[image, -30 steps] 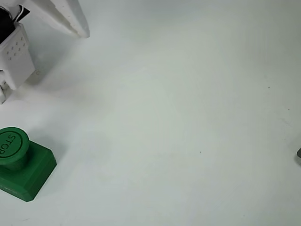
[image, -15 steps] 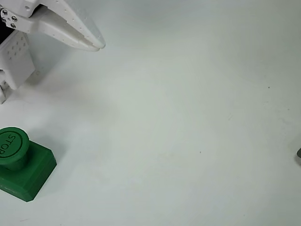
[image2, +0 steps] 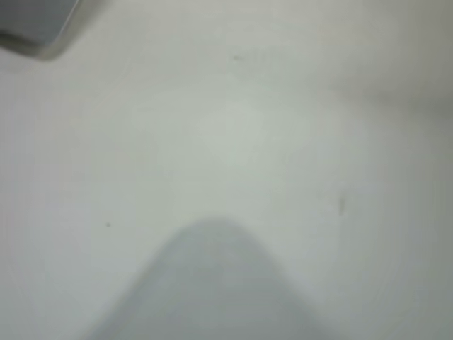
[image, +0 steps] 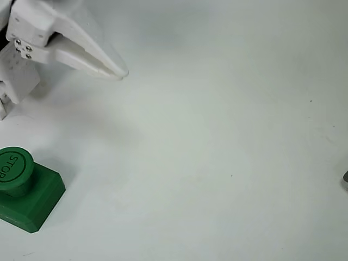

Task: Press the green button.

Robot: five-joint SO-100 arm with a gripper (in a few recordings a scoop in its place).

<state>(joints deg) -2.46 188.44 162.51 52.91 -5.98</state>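
The green button (image: 14, 165), a round cap marked "STOP" on a chunky square green base (image: 39, 201), stands at the lower left of the overhead view. My white gripper (image: 120, 72) reaches in from the upper left, its two fingers pressed together and shut on nothing, tips pointing right. It hangs well above and to the right of the button, apart from it. In the wrist view a blurred finger (image2: 212, 290) rises from the bottom edge over bare white table.
The arm's white base (image: 19, 68) stands at the left edge, above the button. A small dark thing (image: 345, 176) pokes in at the right edge. In the wrist view a grey object (image2: 35, 25) sits in the top left corner.
The gripper has come further into the overhead view, moving right and down from the top left corner. The button has not moved.
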